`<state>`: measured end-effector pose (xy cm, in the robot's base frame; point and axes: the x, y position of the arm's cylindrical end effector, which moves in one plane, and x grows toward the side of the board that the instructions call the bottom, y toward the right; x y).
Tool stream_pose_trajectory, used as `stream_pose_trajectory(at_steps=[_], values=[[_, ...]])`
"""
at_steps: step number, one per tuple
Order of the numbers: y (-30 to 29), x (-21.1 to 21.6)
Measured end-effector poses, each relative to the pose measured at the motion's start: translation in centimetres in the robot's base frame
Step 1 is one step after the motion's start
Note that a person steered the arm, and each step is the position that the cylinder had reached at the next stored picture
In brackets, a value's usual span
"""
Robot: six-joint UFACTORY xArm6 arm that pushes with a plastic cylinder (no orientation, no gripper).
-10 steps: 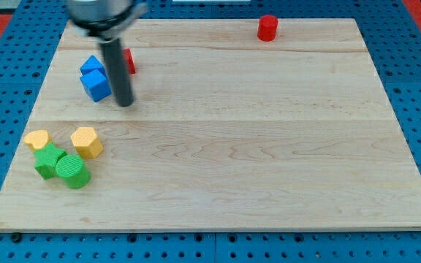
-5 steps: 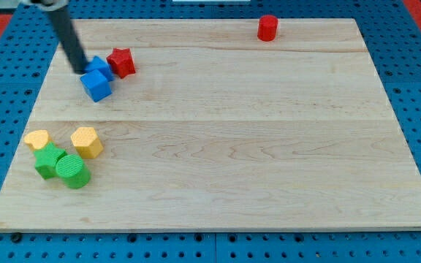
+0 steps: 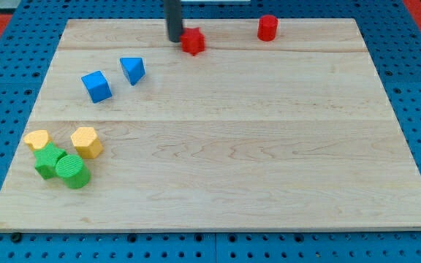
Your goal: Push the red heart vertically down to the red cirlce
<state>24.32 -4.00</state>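
The red heart block (image 3: 192, 42) lies near the view's top, left of centre, and looks slightly blurred. The red circle block (image 3: 267, 28), a short cylinder, stands near the board's top edge, to the right of the heart and a little higher. My tip (image 3: 175, 39) is right against the heart's left side. The rod rises from it out of the view's top.
A blue cube (image 3: 96, 86) and a blue triangular block (image 3: 132, 69) lie at the upper left, apart from each other. At the lower left two yellow blocks (image 3: 37, 139) (image 3: 87, 142) and two green blocks (image 3: 47, 161) (image 3: 72, 171) cluster. The wooden board (image 3: 232, 161) sits on blue pegboard.
My tip moved from the upper left to the top middle. The red heart went right and up with it, away from the blue blocks. The blue triangular block shifted right, off the cube.
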Motion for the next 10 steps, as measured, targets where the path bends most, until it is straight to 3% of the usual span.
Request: stream_pose_trajectory(at_steps=[1,2,5,7,9,10], values=[[5.7,0.1],[7.9,1.1],[7.6,7.1],[12.6,4.3],[6.7,3.2],[10.4,-2.2]])
